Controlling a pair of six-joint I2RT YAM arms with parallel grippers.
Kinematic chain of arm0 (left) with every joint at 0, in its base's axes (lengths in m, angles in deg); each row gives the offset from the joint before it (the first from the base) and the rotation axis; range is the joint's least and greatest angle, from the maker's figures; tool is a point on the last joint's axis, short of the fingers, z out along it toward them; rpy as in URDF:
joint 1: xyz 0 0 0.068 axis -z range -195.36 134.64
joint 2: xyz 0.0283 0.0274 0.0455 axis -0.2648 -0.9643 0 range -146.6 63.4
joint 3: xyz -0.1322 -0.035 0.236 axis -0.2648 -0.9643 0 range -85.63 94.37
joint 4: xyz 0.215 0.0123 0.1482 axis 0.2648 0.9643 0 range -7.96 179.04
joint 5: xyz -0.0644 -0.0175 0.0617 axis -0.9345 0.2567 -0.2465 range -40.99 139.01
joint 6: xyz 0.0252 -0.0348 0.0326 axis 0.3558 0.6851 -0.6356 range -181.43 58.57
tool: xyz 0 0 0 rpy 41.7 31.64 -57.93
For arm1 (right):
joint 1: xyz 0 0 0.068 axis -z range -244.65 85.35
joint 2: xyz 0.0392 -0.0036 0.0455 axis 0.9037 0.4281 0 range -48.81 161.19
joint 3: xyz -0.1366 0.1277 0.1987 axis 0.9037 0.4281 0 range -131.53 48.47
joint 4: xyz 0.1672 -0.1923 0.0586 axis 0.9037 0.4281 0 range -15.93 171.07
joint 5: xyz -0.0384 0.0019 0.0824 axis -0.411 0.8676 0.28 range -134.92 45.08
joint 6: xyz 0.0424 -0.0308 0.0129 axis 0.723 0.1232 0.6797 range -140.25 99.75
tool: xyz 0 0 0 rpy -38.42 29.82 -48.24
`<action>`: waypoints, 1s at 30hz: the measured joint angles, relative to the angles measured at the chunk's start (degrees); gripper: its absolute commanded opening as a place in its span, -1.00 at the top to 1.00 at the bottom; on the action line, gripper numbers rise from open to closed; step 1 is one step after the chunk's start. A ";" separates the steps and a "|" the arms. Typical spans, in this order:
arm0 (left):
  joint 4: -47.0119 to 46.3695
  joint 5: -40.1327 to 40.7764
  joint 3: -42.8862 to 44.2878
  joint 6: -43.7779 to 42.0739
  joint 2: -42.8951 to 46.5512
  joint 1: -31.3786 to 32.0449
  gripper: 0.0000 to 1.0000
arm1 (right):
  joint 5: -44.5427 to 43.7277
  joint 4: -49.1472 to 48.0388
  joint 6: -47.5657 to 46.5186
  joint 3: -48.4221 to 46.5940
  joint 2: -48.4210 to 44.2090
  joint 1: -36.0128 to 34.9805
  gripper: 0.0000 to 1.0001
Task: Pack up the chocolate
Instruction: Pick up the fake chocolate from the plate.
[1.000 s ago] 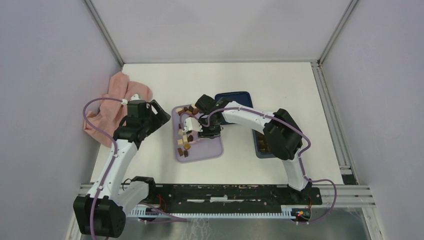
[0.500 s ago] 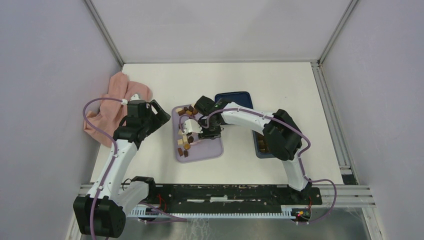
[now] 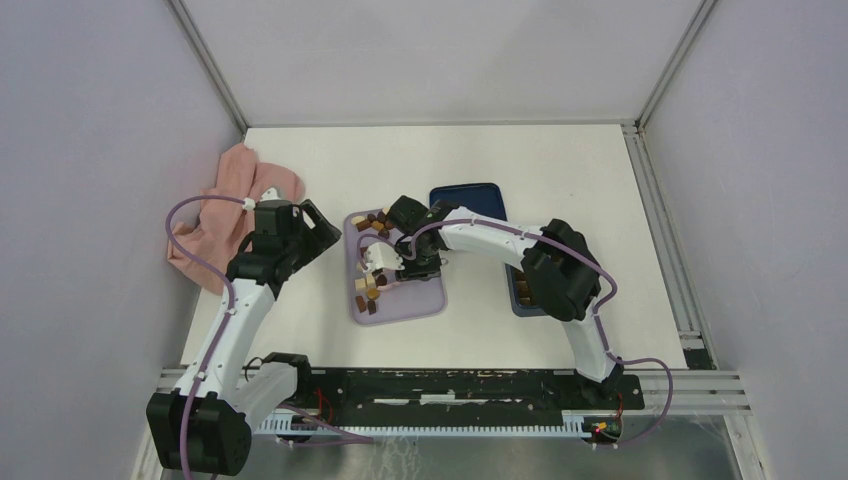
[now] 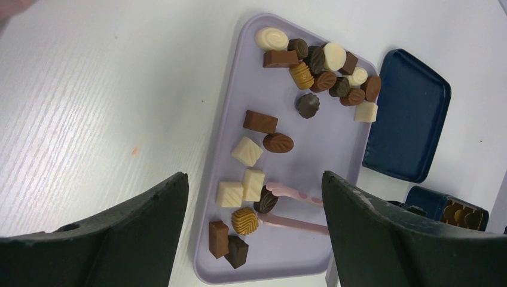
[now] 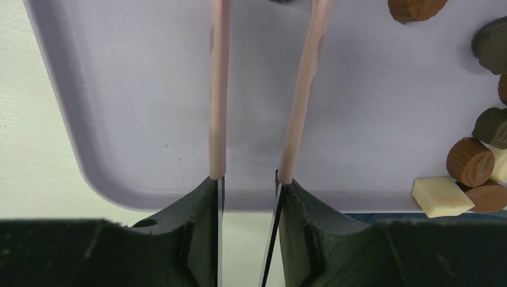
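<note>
Tongs down among the chocolate on the tray

Right claw [image 5: 248,179] is clamped on pink tongs [image 5: 218,89]; left claw [image 4: 252,176] hangs wide apart. The chocolate [image 4: 326,57] lies loose on the lilac tray [image 4: 311,143]. The slim prongs could easily flick the dark piece [image 4: 266,201] sideways. Only the left wrist view shows the tips; the right wrist view cuts them off.

The top camera looks down on the lilac tray [image 3: 418,296] from high above its near side. The left wrist camera sees the whole tray [image 4: 326,149] from its left. The right wrist's sits close, apparently over one corner [image 5: 89,149].
</note>
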 measured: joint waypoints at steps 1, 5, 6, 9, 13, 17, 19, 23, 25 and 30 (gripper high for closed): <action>0.00 0.02 0.00 0.02 0.00 0.00 -0.74 | -0.07 0.00 0.00 0.00 0.02 -0.04 0.20; 0.00 0.00 0.00 0.02 0.00 0.00 -0.74 | -0.17 0.00 0.07 0.00 0.04 -0.20 0.24; 0.00 0.00 0.00 0.00 0.00 0.00 -0.74 | -0.22 0.00 0.09 -0.02 0.04 -0.20 0.25; 0.00 0.00 0.00 0.02 0.00 0.00 -0.74 | -0.59 0.00 0.09 0.00 0.02 -0.20 0.25; 0.00 0.00 0.00 0.02 0.07 0.00 -0.74 | -1.46 -0.55 0.07 0.74 -0.39 -0.20 0.25; 0.00 0.00 0.00 0.02 0.09 0.00 -0.74 | -1.84 -1.38 0.11 3.17 -1.92 -0.15 0.26; 0.00 0.00 0.00 0.02 0.09 0.00 -0.74 | -1.99 -1.90 0.20 4.68 -3.04 -0.02 0.26; 0.00 -0.02 0.00 0.02 0.11 0.00 -0.74 | -1.97 -2.16 0.46 6.49 -4.94 0.57 0.27; -0.09 -0.07 -0.02 0.02 0.11 0.00 -0.74 | -1.55 -2.38 0.59 6.64 -5.51 1.14 0.27; -0.33 -0.24 -0.07 0.02 0.15 0.00 -0.74 | -0.92 -3.48 0.96 8.26 -7.15 2.78 0.28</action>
